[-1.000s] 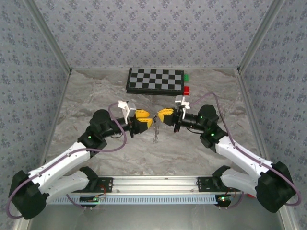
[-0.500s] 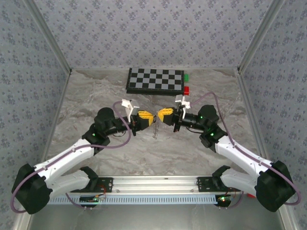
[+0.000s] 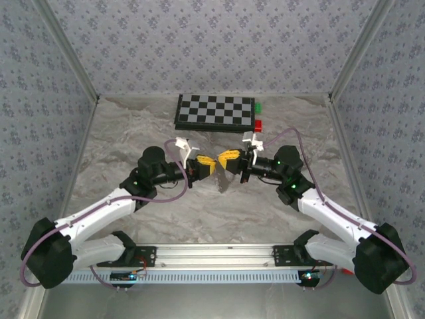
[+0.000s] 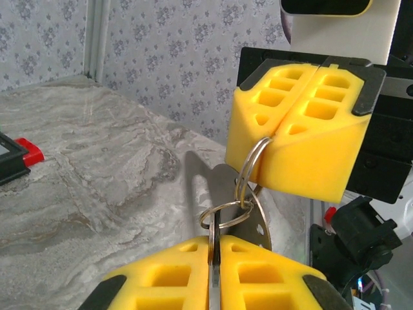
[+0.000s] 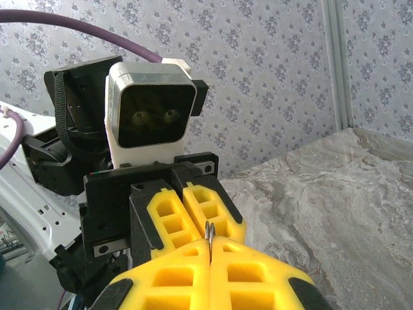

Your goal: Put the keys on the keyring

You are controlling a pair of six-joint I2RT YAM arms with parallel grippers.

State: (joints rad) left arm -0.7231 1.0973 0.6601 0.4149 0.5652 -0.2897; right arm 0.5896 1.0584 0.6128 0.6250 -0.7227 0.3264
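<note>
The keyring (image 4: 250,165), a silver split ring, sticks out of my right gripper (image 4: 276,137), whose yellow fingers are shut on it. Its rim also shows between the right gripper (image 5: 210,243) tips in the right wrist view. A smaller ring (image 4: 224,217) hangs linked through it. My left gripper (image 4: 215,244) is nearly shut on a thin metal strip (image 4: 214,274), seen edge on, that reaches up into the small ring. I cannot tell whether that strip is the key. From above, the left gripper (image 3: 206,166) and right gripper (image 3: 223,161) meet tip to tip above the table's middle.
A flat grey metal plate with holes (image 4: 260,219) hangs behind the rings. A chequered board (image 3: 214,111) lies at the back, with a green block (image 3: 258,106) and a red block (image 3: 257,124) at its right end. The marbled table (image 3: 119,146) lies open on both sides.
My left gripper has moved right to meet the right gripper and its fingers have nearly closed. The hanging metal piece has shifted slightly right. The right arm has stayed still.
</note>
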